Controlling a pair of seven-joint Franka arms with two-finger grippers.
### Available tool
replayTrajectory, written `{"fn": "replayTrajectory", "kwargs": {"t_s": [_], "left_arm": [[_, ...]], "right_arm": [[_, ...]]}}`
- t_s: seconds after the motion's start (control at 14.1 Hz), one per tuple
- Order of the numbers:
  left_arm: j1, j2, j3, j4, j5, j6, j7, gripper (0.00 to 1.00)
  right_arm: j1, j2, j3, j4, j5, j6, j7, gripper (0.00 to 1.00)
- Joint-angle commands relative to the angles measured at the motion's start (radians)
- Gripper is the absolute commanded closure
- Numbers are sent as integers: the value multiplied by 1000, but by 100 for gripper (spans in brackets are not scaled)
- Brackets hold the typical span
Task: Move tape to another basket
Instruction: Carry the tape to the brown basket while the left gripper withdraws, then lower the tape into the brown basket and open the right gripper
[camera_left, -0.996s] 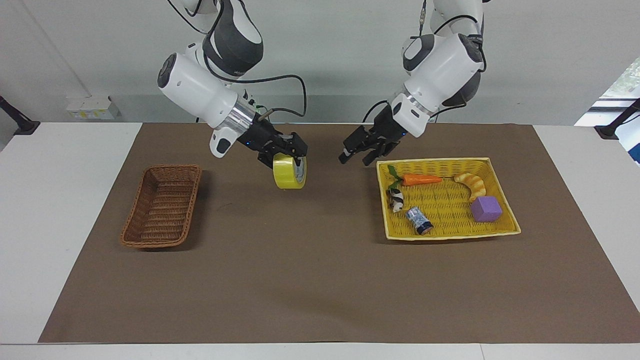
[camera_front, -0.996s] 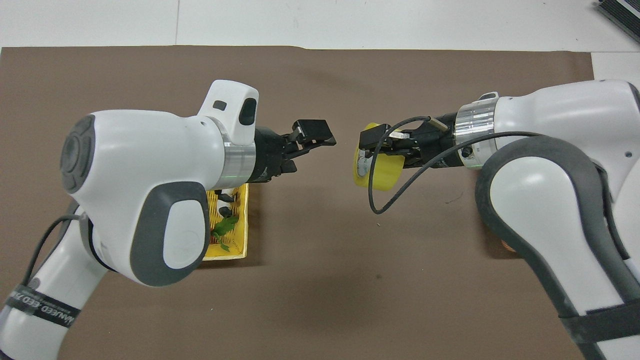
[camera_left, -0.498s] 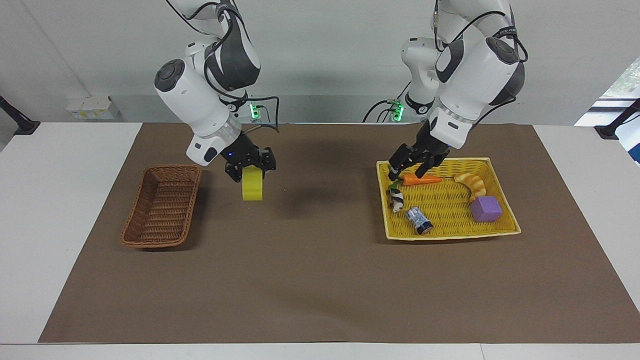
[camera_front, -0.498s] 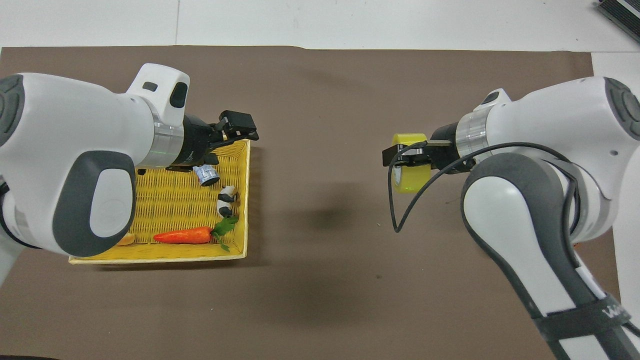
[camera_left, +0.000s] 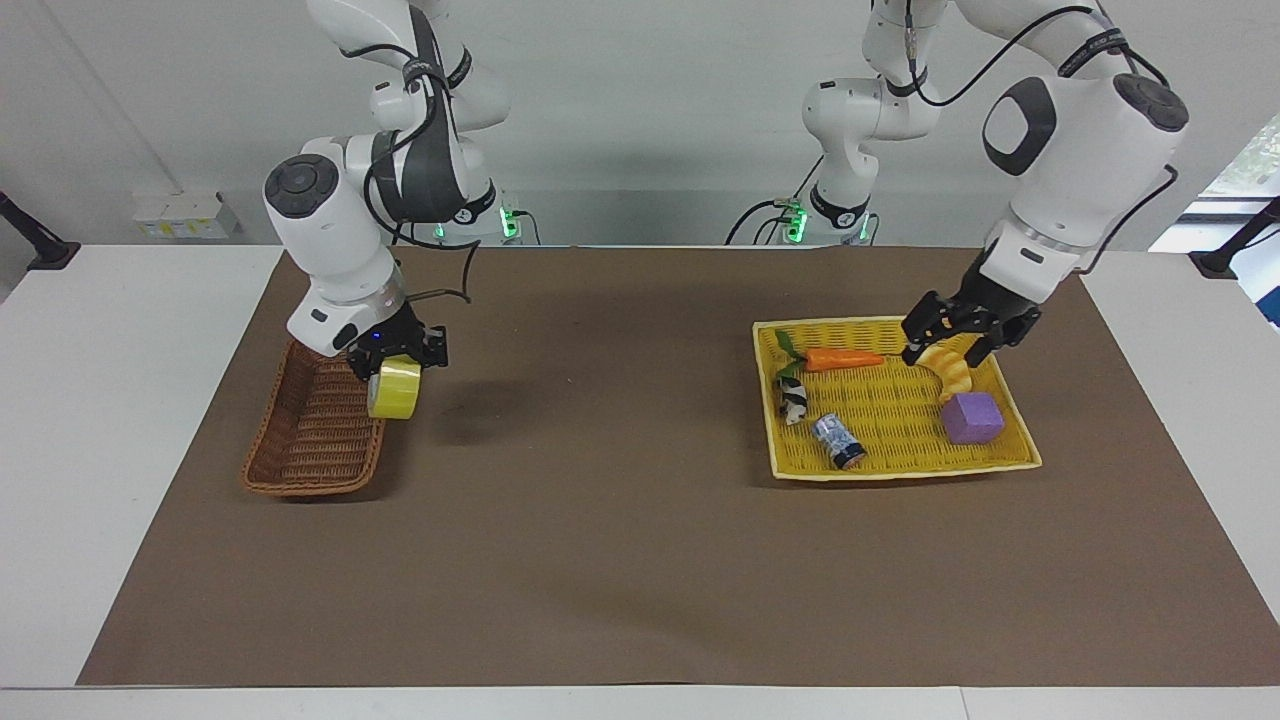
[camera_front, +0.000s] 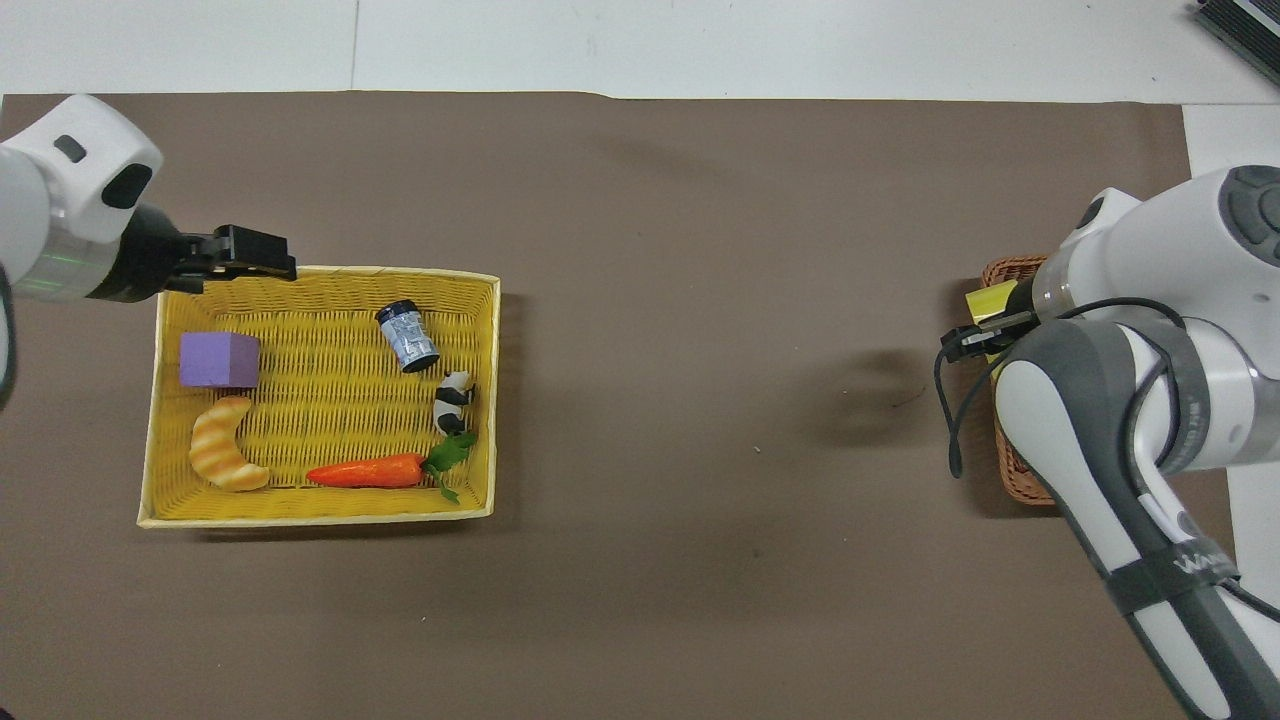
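The yellow tape (camera_left: 395, 390) hangs in the air over the brown wicker basket (camera_left: 318, 425), above the basket's long rim toward the table's middle. My right gripper (camera_left: 398, 358) is shut on the tape's upper edge. In the overhead view my right arm covers most of the basket (camera_front: 1008, 272), and only a sliver of the tape (camera_front: 984, 300) shows by the right gripper (camera_front: 975, 335). My left gripper (camera_left: 962, 340) is open and holds nothing. It hangs over the yellow basket (camera_left: 900, 470), above its end toward the left arm (camera_front: 250, 262).
The yellow basket (camera_front: 320, 518) holds a carrot (camera_left: 840, 358), a croissant (camera_left: 948, 368), a purple cube (camera_left: 972, 418), a small blue-white can (camera_left: 838, 441) and a panda figure (camera_left: 793, 398). A brown mat (camera_left: 600, 500) covers the table.
My right arm has carried the tape from over the table's middle to over the brown basket's rim. My open left gripper has drawn back across the yellow basket toward its own end.
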Motion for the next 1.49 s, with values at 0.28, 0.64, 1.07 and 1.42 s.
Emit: {"fn": "replayTrajectory", "kwargs": {"t_s": [0.28, 0.64, 1.07, 1.42], "left_arm": [[43, 11, -14, 212, 145, -326, 116, 0], [43, -15, -14, 191, 141, -328, 113, 0], [41, -15, -14, 191, 138, -328, 113, 0], [41, -15, -14, 191, 138, -328, 113, 0]], "right_arm": [[-118, 59, 7, -73, -291, 85, -90, 100], [-124, 71, 9, -111, -332, 125, -46, 100], [-133, 79, 7, -196, -337, 229, -38, 100], [-129, 76, 12, -194, -314, 206, -27, 0]]}}
